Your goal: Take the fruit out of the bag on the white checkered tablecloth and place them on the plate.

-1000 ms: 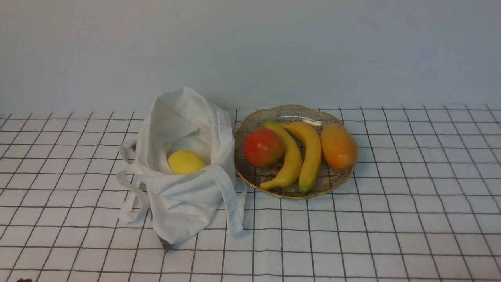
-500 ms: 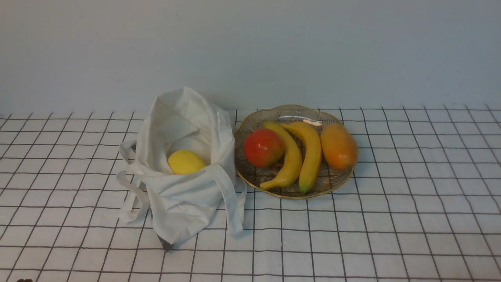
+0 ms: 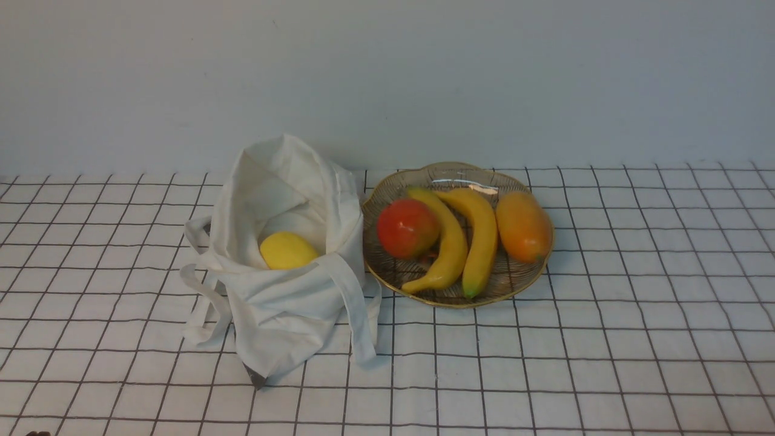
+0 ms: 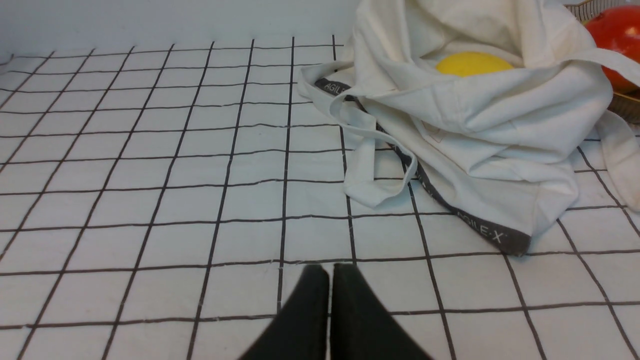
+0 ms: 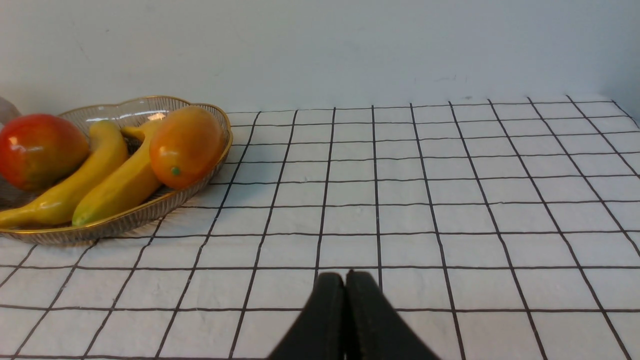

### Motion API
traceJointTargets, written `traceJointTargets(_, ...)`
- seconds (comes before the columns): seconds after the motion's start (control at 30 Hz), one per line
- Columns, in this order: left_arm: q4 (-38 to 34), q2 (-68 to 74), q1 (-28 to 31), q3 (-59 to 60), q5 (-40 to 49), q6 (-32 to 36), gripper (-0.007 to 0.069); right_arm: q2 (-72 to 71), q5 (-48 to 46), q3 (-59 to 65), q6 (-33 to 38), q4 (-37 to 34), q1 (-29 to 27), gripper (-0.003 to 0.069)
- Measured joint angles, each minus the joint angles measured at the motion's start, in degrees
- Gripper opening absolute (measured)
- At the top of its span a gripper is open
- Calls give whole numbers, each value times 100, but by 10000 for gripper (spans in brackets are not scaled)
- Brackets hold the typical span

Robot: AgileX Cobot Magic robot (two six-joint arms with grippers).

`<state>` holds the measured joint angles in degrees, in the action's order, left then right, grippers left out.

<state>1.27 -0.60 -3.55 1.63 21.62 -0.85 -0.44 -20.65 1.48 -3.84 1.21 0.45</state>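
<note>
Nothing is seen to have moved vs. the earlier front frames: bag, fruit and plate sit exactly as before, so no progress has been made in this last sec. and the task is judged approx. half done. Left of centre in the front view, the soft white cloth tote bag [image 3: 284,266] is slumped open on the white checkered tablecloth w/ thin dark grid lines [image 3: 605,339], and the small oval yellow lemon [image 3: 287,250] is still seen inside its mouth. Just right of the bag, touching or nearly so, the shallow brownish glass plate w/ wavy gold rim [image 3: 451,301] already carries the glossy oblong orange-yellow fruit [image 3: 524,226] at its right edge, beside two curved yellow bananas [image 3: 463,242] and a round red-and-green fruit [image 3: 407,228]. At bottom centre of the left wrist view, the left gripper [image 4: 329,272] is pressed together and empty, well apart from the bag; likewise the right gripper [image 5: 345,280] at bottom centre of its view, closed on nothing. White lettering "AGILE·X" is read on the bag's dark hem band [image 4: 480,230]; a 2nd print at upper centre is partly hidden.
</note>
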Motion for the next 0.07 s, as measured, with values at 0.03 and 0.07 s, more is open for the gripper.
traceJointTargets(0.03,0,0,0,0,0,0,-8,0,0,0,0,0,0,-15)
traceJointTargets(0.07,0,0,0,0,0,0,-8,0,0,0,0,0,0,-15)
